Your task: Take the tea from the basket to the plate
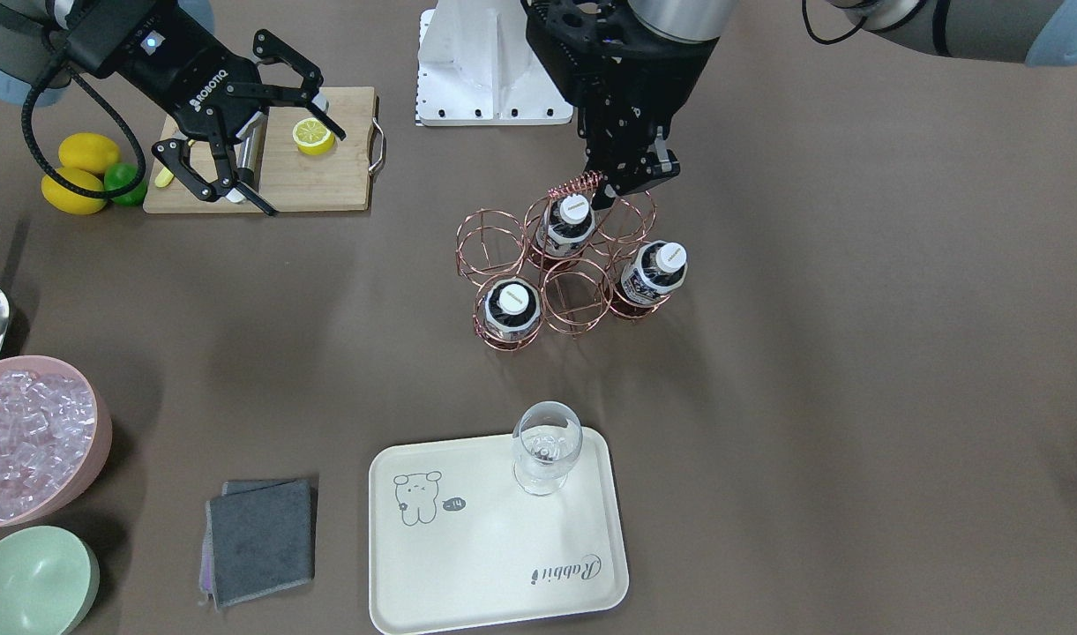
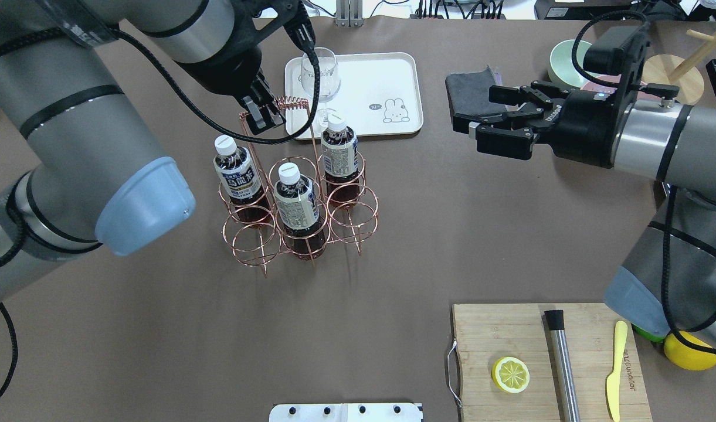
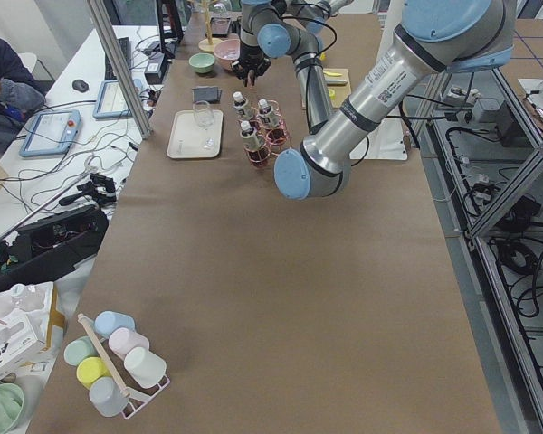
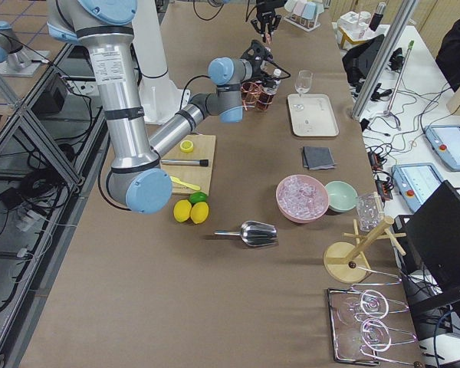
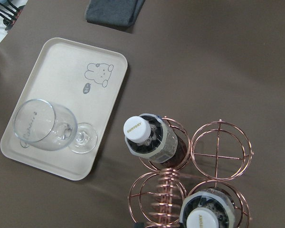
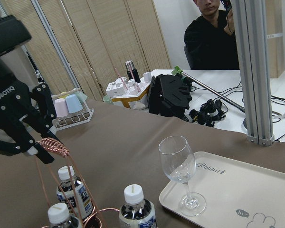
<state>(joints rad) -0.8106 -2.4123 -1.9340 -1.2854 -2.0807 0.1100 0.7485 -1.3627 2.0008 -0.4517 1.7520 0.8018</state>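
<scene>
Carrying the rack with the bottles still in it.
We see the plate [image 1: 503, 547] free but for its glass [image 1: 547, 445]. The basket [image 1: 545, 269] hangs from our left gripper, three bottles of tea [image 1: 513, 304] upright in its rings. Our left gripper [image 1: 604, 190] seems pinched on the coiled handle [image 1: 575, 187], likely carrying it. Our right gripper [image 1: 304, 172] hangs spread and empty above the cutting board [image 1: 326, 181].

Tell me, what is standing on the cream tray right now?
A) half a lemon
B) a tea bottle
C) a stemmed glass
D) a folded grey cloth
C: a clear stemmed glass stands alone near one corner of the cream tray, while all three tea bottles sit in the copper wire basket.
</scene>
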